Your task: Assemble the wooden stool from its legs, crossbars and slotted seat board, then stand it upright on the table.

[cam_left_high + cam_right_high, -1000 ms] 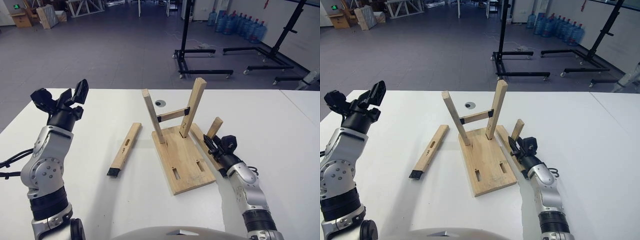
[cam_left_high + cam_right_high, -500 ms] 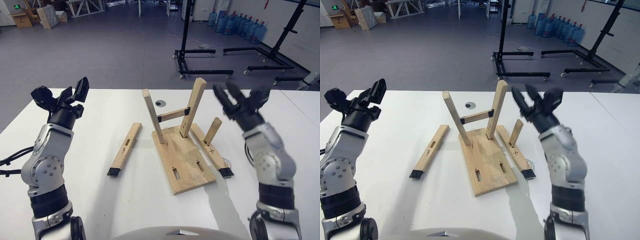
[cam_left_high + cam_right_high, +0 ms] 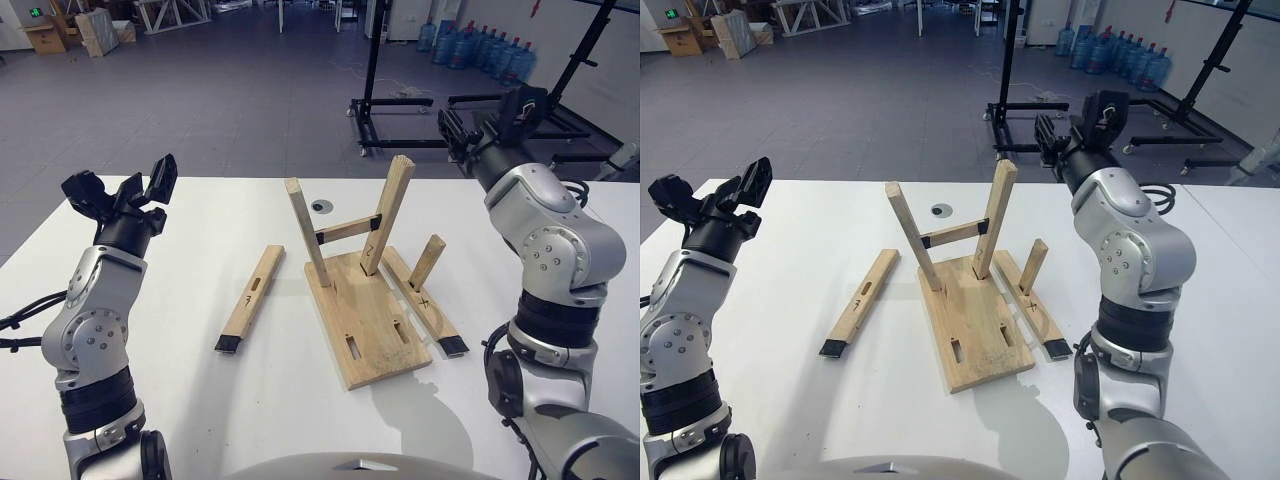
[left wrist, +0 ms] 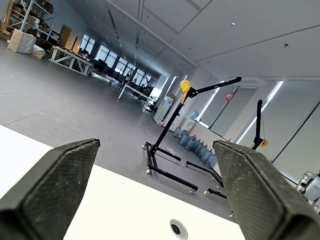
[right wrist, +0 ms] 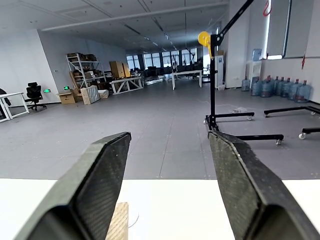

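I judge the stool about half built. The slotted seat board (image 3: 370,325) lies flat near the middle of the table (image 3: 200,400). At its 12 o'clock end, 2 legs (image 3: 305,232) stand in the slots, splayed apart and joined by 1 dark-tipped crossbar (image 3: 347,231). The 2 slots (image 3: 353,347) at the 6 o'clock end are bare.

At 9 o'clock from the board, apart from it, a loose leg (image 3: 250,298) lies flat, with a slot in its face and a black foot toward me. At 3 o'clock, just beside the board's edge, another leg (image 3: 425,305) lies flat with a short crossbar (image 3: 429,262) sticking up from it at a tilt.

What I think is left is to join those 2 legs, seat them in the free slots, then turn the stool onto its feet. All the wood is pale, square-cut and unpainted.

My left claw (image 3: 120,185) is raised over the table's 9 o'clock edge, spread wide and holding nothing. My right claw (image 3: 487,112) is high beyond the 1 o'clock corner, about half open and empty.
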You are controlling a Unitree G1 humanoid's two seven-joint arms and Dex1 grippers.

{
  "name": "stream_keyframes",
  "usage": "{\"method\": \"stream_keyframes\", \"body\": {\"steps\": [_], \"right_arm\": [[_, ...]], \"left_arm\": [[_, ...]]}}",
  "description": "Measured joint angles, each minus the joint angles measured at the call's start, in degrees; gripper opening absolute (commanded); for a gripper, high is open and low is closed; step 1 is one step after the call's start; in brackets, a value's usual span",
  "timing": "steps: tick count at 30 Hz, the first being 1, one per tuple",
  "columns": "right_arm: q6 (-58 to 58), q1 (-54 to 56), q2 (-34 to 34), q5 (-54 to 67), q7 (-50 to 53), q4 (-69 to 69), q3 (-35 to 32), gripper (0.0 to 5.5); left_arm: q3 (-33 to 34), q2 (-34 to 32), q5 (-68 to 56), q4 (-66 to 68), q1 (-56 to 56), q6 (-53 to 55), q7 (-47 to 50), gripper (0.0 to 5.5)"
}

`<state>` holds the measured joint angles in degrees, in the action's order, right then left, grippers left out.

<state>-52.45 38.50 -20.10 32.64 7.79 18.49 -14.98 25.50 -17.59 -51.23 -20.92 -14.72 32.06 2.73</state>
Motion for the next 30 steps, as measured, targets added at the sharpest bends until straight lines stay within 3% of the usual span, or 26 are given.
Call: {"method": "stream_keyframes", "body": {"steps": [7, 10, 14, 19, 22, 25, 27, 30], "right_arm": [[1.88, -7.55, 3.2, -2.02, -1.78, -0.38, 1.26, 2.85], [8.37, -17.75, 5.76, -5.96, -4.49, -4.54, 4.24, 2.85], [17.67, -21.96, 6.86, -10.18, -7.61, -6.41, 7.48, 2.85], [10.64, -16.18, 7.75, -1.28, -6.66, -6.52, -1.46, 2.85], [5.59, -1.87, 2.66, 6.47, -5.06, -6.45, -9.13, 2.85], [0.4, 7.28, -11.58, 12.55, -10.77, -6.91, -15.8, 2.85], [-1.41, 5.27, -19.06, 14.66, -18.78, -7.35, -17.51, 2.85], [-2.24, -9.78, -29.55, 15.78, -37.88, -9.16, -21.15, 2.85]], "left_arm": [[-0.01, 0.0, -0.03, -0.14, 0.05, 0.23, -0.02, 4.16], [0.02, 0.0, -0.06, -0.17, 0.35, 0.31, -0.1, 4.16], [-0.21, 0.1, -0.06, -0.17, 0.64, 0.35, -0.23, 4.16], [-0.56, 0.52, -0.02, -0.25, 1.09, 0.28, -0.39, 4.16], [-0.62, 0.95, -0.12, -0.63, 1.25, 0.32, -0.05, 4.16], [0.25, 1.04, -2.44, -3.59, 3.64, 2.03, 2.15, 4.16], [0.36, 1.26, -4.54, -6.22, 5.82, 3.4, 3.49, 4.16], [0.29, 1.85, -6.49, -10.42, 12.32, 5.44, 5.77, 4.16]]}}
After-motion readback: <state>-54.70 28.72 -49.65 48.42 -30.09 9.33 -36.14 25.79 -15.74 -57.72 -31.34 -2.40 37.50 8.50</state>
